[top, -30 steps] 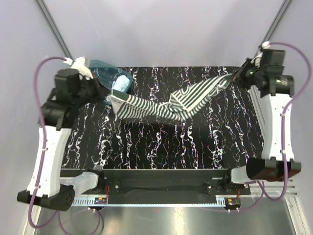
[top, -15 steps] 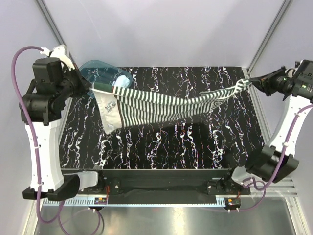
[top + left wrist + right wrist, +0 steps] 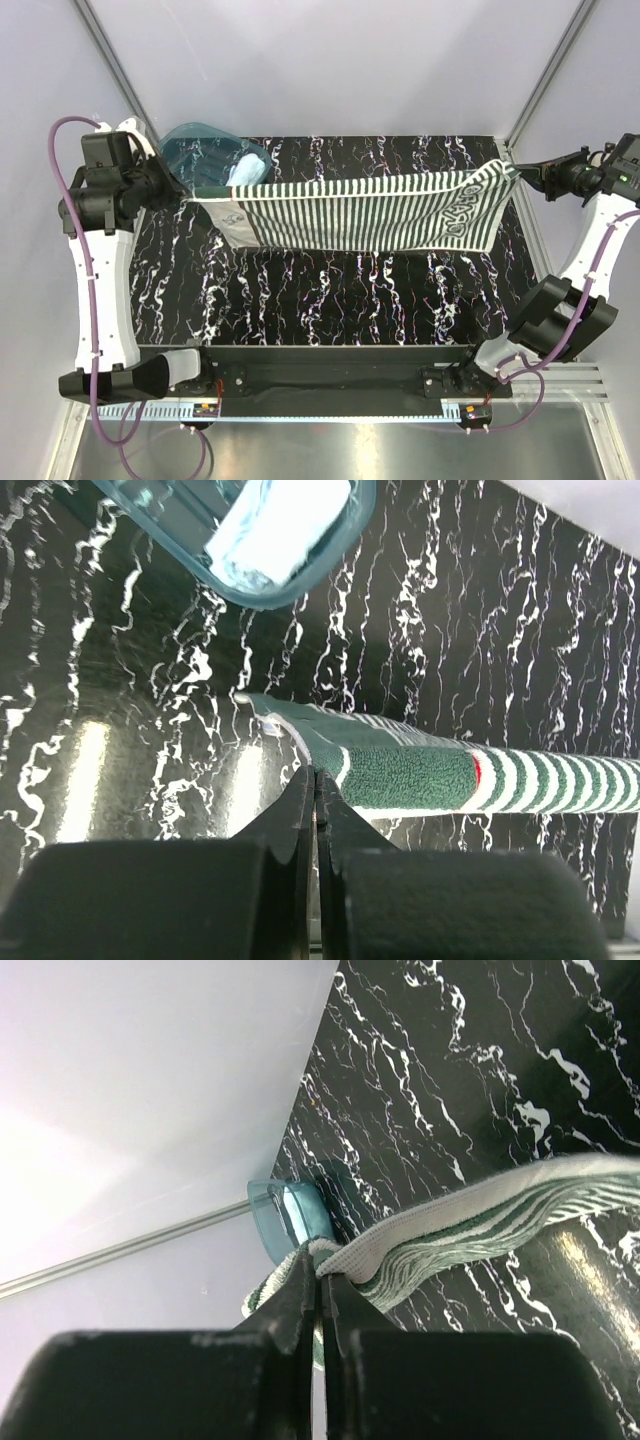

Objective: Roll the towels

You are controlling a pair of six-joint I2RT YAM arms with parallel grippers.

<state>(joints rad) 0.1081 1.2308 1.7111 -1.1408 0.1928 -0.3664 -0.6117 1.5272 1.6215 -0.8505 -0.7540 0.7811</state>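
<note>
The green-and-white striped towel (image 3: 360,212) hangs stretched out flat above the black marbled table (image 3: 330,290), with its white lettering (image 3: 462,210) at the right end. My left gripper (image 3: 190,196) is shut on the towel's left top corner; in the left wrist view the left gripper (image 3: 315,777) pinches the striped towel (image 3: 420,777) at its edge. My right gripper (image 3: 516,170) is shut on the right top corner; in the right wrist view the right gripper (image 3: 321,1276) nips the striped towel (image 3: 470,1222). The pale blue towel (image 3: 246,171) lies folded in a teal bin (image 3: 195,148).
The teal bin (image 3: 350,542) with the blue towel (image 3: 275,525) stands at the table's back left corner, just behind the striped towel's left end. Metal frame posts (image 3: 110,60) rise at both back corners. The arm bases sit on the black rail (image 3: 330,375) at the near edge.
Both arms have drawn apart towards the table's sides. The striped towel, twisted and bunched before, now hangs spread out flat between the two grippers.
</note>
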